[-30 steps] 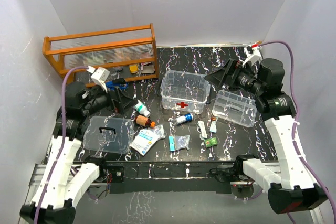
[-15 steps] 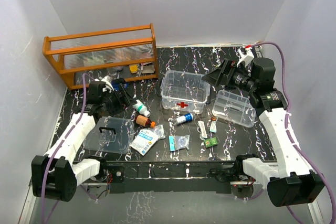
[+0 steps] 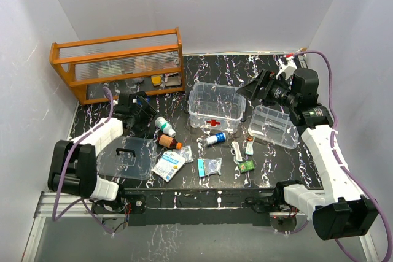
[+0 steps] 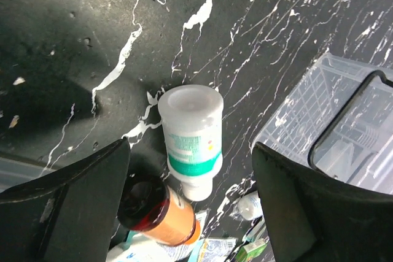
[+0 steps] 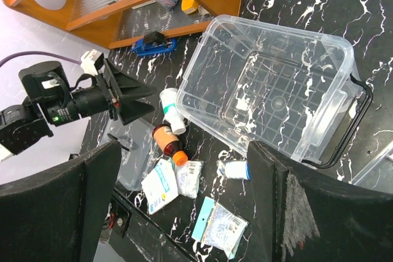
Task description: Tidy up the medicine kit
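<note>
Kit box (image 3: 216, 105) mid tabletop (image 3: 227, 69); lid (image 3: 127, 156) front-left, compartment tray (image 3: 275, 126) right, rack (image 3: 120, 65) back-left, bottles (image 3: 166, 127) btwn lid & box.

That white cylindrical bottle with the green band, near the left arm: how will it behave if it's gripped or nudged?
The white cylindrical bottle with the green band lies on its side, so a nudge would probably roll it. Its smooth, round plastic wall may slip in a light pinch. It looks small, so it is likely light and rigid.

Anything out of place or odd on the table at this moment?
Nothing looks damaged or spilled. The box stands open and empty, its lid lying flat, apart, to its left. A white bottle and an amber bottle lie on their sides, with packets scattered in front of the box.
</note>
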